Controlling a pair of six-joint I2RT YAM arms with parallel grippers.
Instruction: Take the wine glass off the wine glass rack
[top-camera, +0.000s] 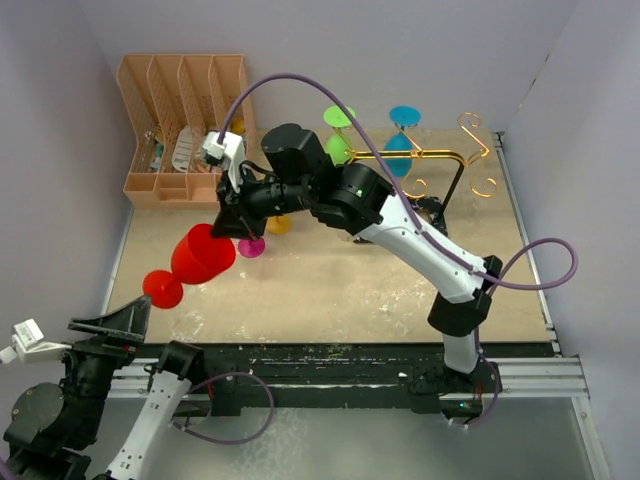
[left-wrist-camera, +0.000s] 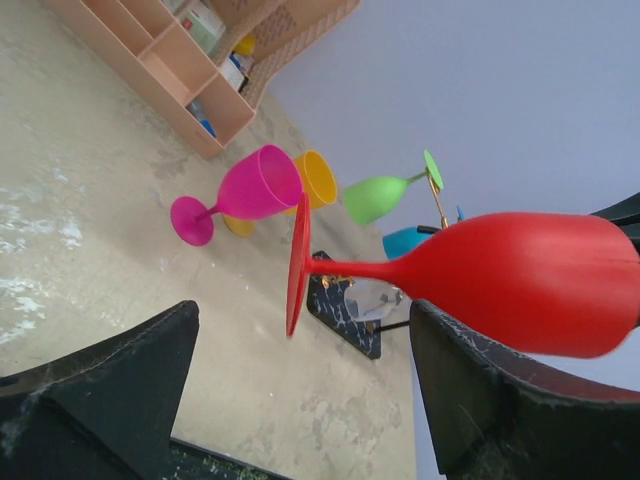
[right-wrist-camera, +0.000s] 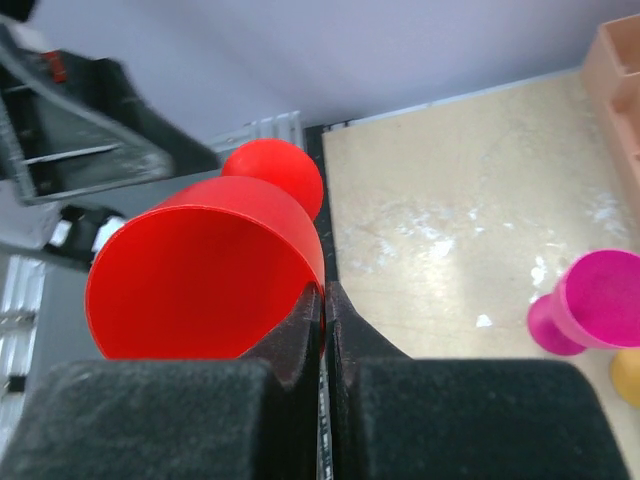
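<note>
Wine glass (top-camera: 203, 255), red: clear of rack (top-camera: 455, 156), tipped sideways, rim pinched in closed right claw (right-wrist-camera: 323, 300). Foot just ahead of left claw (top-camera: 112, 318), which gapes empty. Beyond right claw: rack carries green glass (top-camera: 338, 148) and blue glass (top-camera: 398, 155); orange organiser (top-camera: 180, 110) holds small oddments.

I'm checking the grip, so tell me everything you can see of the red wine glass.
The red plastic-looking wine glass is opaque and glossy, with a rounded bowl, a thin stem and a flat round foot. It hangs tilted nearly sideways above the near-left part of the table, its mouth toward the right arm. The right tool is shut on its rim, one finger inside the bowl. The open left tool flanks its foot without gripping.
</note>
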